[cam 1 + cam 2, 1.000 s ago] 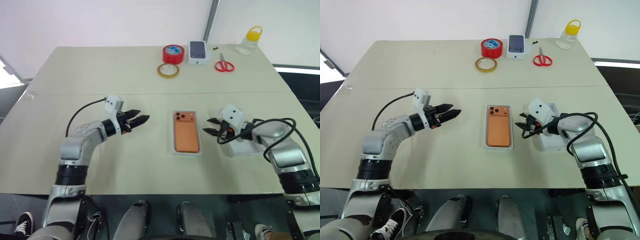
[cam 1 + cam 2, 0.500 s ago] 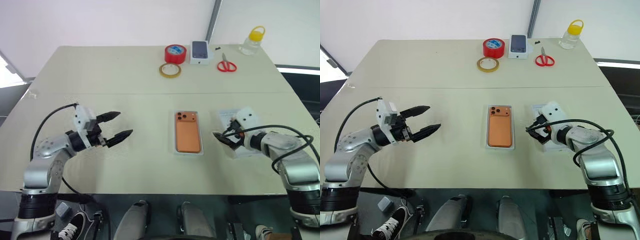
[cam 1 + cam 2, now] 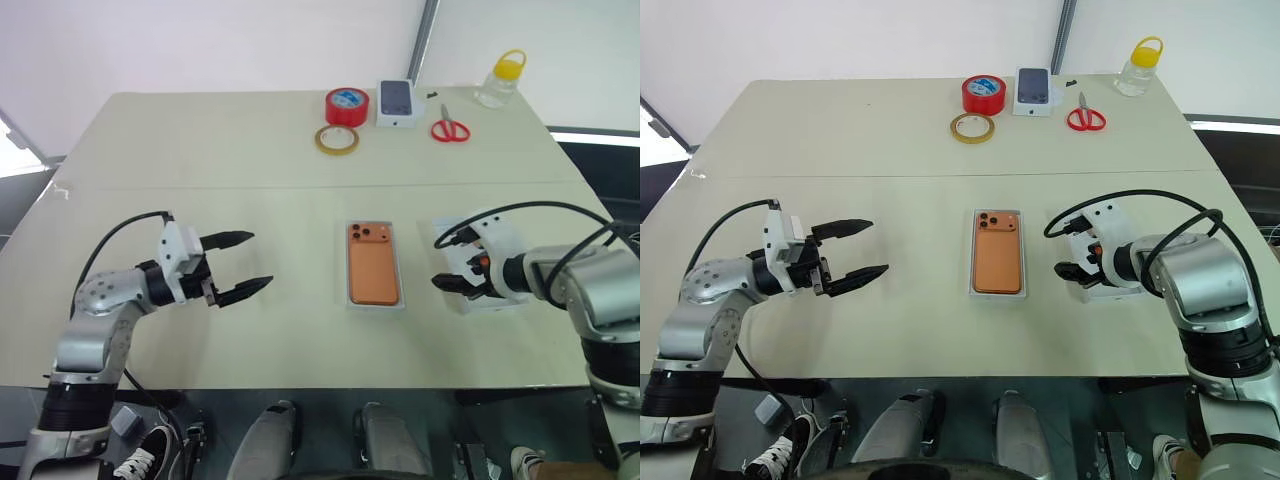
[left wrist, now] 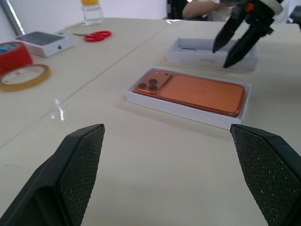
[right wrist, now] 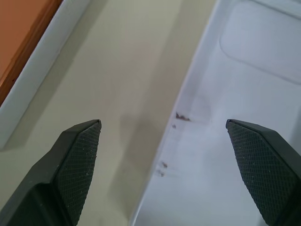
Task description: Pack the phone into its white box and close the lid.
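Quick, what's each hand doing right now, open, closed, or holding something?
Left hand: open, holding nothing, off to the side of the phone.
Right hand: open, holding nothing, over the lid.

no text, label or number is legible on any object.

Even, diffuse daylight fills the scene; the pale bench (image 3: pixel 200 150) reads bright with no harsh glare. A stronger white patch burns out at the far left edge of the head views. Shadows are soft and faint, lying close under the arms. The head views bow slightly, so the bench edges flare towards the corners. In the left wrist view the near fingers (image 4: pixel 77 160) are sharp while the far background softens. The right wrist view is soft at close range.
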{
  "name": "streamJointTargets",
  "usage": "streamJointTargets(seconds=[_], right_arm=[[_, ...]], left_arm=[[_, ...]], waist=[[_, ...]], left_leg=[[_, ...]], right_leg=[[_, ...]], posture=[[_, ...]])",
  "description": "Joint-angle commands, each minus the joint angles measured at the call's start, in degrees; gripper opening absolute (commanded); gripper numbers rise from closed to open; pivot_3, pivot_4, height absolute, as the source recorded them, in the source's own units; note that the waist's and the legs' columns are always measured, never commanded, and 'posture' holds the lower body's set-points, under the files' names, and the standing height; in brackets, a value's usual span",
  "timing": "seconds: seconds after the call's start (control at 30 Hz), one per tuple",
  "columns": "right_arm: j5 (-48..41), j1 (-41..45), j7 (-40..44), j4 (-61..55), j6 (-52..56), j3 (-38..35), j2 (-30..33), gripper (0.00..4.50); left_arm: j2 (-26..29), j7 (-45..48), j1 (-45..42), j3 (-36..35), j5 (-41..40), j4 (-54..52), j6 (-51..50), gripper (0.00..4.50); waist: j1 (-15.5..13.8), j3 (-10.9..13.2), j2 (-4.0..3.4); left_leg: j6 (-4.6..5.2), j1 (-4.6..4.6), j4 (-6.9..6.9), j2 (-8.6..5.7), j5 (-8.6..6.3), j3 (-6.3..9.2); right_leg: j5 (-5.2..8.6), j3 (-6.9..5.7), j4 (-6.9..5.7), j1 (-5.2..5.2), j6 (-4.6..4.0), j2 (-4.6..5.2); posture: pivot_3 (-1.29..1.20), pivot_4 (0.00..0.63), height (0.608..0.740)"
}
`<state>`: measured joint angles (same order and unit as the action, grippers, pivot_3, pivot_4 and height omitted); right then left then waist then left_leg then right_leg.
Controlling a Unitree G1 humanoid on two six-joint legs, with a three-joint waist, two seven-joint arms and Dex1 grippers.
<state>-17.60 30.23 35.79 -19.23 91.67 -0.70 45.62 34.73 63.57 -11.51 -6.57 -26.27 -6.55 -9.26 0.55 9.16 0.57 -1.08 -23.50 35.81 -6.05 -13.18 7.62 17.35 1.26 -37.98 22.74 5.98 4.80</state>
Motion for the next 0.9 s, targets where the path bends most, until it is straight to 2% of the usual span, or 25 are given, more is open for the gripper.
streamJointTargets(seconds=[0.03,0.5,0.9], right_arm=[[-3.3,2.3,-2.9,3.8,0.8,-2.0,0.3,4.45],[-17.9,10.8,-19.9,11.8,0.8,3.0,-0.8,4.45],[-35.1,11.0,-36.7,14.4,0.8,4.6,1.7,4.45]], left_arm=[[-0.5,-0.4,-0.5,0.6,-0.5,-2.2,1.2,4.5],[-3.0,-3.9,1.0,1.7,-0.2,-4.3,1.1,4.5],[-4.3,-8.0,3.1,2.6,0.1,-7.1,0.7,4.5]], waist=[[0.0,0.0,0.0],[0.2,0.0,-0.04],[0.2,0.0,-0.04]], left_leg=[[0.0,0.0,0.0,-0.01,0.0,0.0],[0.01,-0.01,0.01,-0.01,0.0,-0.02],[0.02,-0.01,0.02,-0.01,0.0,-0.02]], right_leg=[[0.0,0.0,0.0,0.0,0.0,0.01],[-0.01,0.01,-0.02,0.02,0.01,0.0],[-0.01,0.01,-0.02,0.01,0.01,0.0]], posture=[[0.0,0.15,0.74],[0.0,0.15,0.74],[0.0,0.15,0.74]])
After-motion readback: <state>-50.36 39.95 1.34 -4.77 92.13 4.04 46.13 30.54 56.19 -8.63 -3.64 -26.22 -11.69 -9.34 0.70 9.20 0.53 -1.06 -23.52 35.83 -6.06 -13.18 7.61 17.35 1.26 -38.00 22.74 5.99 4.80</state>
